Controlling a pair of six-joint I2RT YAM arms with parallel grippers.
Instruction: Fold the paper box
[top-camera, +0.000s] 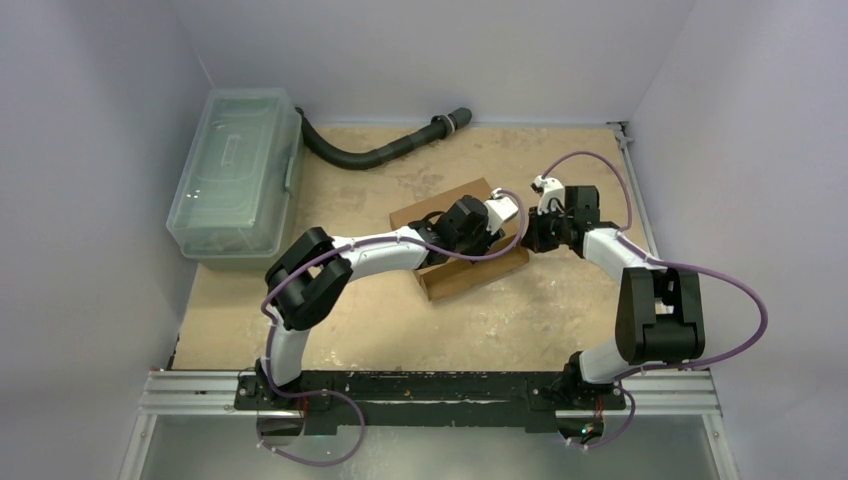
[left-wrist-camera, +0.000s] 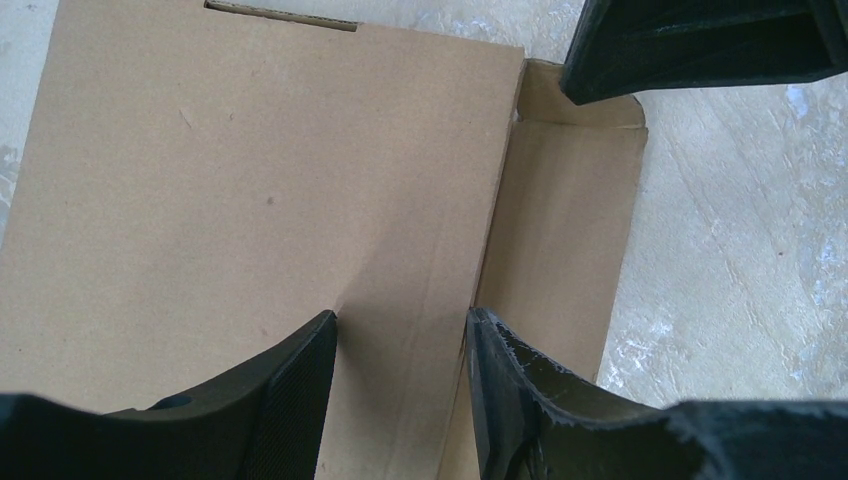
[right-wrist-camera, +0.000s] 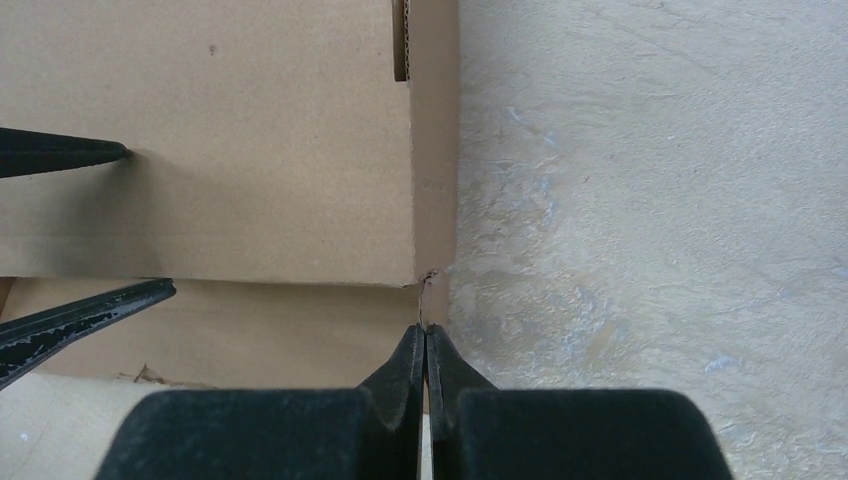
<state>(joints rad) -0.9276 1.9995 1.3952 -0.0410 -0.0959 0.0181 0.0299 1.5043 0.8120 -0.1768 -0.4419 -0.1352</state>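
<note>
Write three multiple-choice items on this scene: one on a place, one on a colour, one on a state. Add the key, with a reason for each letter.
1. Seen from the top camera, where on the table does the clear lidded bin stand?
A. At its far left side
B. At its near right corner
C. In the middle of its near edge

2. What colour is the paper box?
A. White
B. Brown
C. Blue

3. What state is the right gripper in?
A. Wide open
B. Shut
C. Out of every view

Key:
1 A: the top view shows the bin at the far left.
2 B: every view shows plain brown cardboard.
3 B: the right wrist view shows its fingertips meeting with no gap.
</note>
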